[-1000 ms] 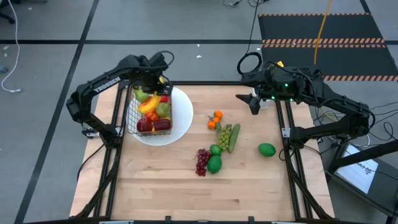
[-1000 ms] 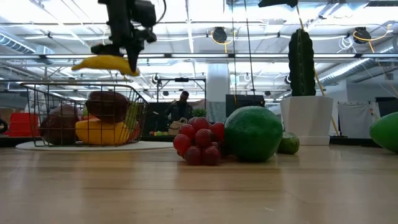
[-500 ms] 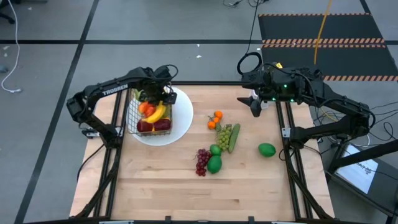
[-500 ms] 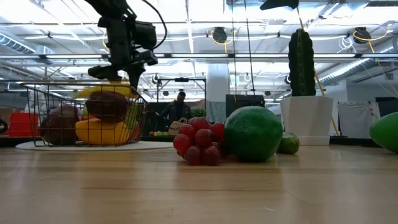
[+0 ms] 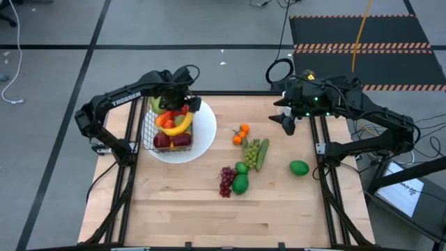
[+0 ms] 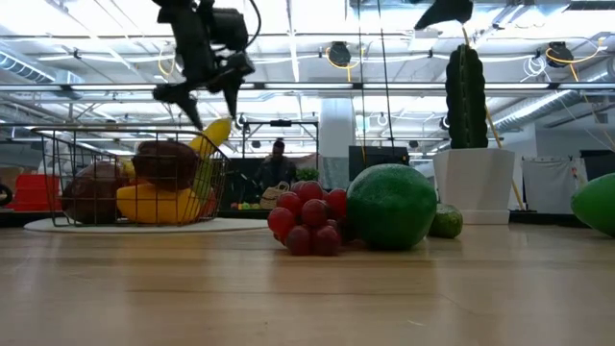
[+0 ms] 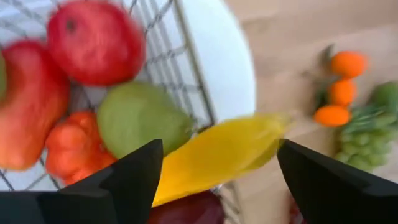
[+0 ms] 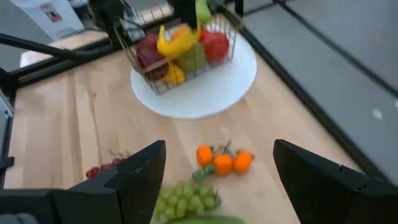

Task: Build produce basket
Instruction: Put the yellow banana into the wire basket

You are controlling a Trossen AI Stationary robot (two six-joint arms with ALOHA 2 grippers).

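Observation:
The wire basket (image 5: 169, 125) stands on a round white plate (image 5: 203, 134) at the table's far left, filled with red, orange and green produce. A yellow banana (image 5: 178, 125) lies on top of that produce, one end (image 6: 217, 129) sticking up over the rim. My left gripper (image 6: 202, 96) hangs open just above the banana, which shows blurred below its fingers (image 7: 217, 155). My right gripper (image 5: 287, 123) waits open above the table's far right.
Loose produce lies mid-table: small oranges (image 5: 241, 134), green grapes with a cucumber (image 5: 258, 153), red grapes (image 5: 226, 181), a green pear (image 5: 240, 183) and a lime (image 5: 299, 167). A cactus (image 6: 467, 91) in a white pot stands at the far right.
My left gripper has come down over the basket with the banana, then opened and let it go. The banana, held level above the basket a second ago, now rests tilted on the fruit inside, one end up at the rim.

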